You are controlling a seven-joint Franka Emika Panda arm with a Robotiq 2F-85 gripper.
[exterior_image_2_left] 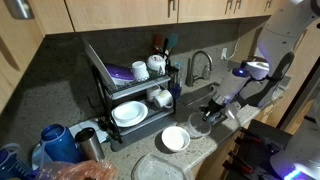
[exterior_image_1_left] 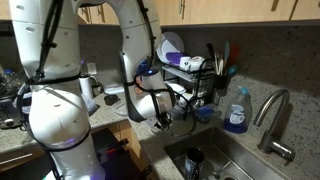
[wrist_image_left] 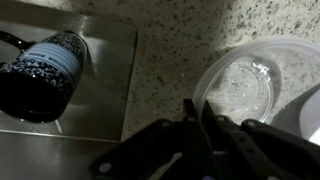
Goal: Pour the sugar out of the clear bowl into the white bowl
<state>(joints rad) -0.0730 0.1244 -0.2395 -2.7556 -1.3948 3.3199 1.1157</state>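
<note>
I am looking at the big white robot arm (exterior_image_1_left: 55, 110), which is bending down over the speckled bench (wrist_image_left: 170, 40). In an exterior view the metal sink (exterior_image_1_left: 215, 160) is sitting to the right of the arm. In the wrist view a dark round thing (wrist_image_left: 45, 75) is lying in that sink, at the far left.

The black dish rack (exterior_image_2_left: 130, 95) is standing at the far side of the bench, against the wall, with white dishes in it.

The white bowl (exterior_image_2_left: 175, 138) is sitting on the bench in front of the rack, near the sink. The clear bowl (wrist_image_left: 245, 85) is just beside the white bowl, on the right in the wrist view. I cannot tell if it is touching the bench or lifted a little.

My end effector (wrist_image_left: 200, 118) is pinching the left rim of the clear bowl, with both fingers squeezed close together on it.

The sugar (wrist_image_left: 258, 72) is showing only as a small pale bit inside the clear bowl, and it is very hard to see.
</note>
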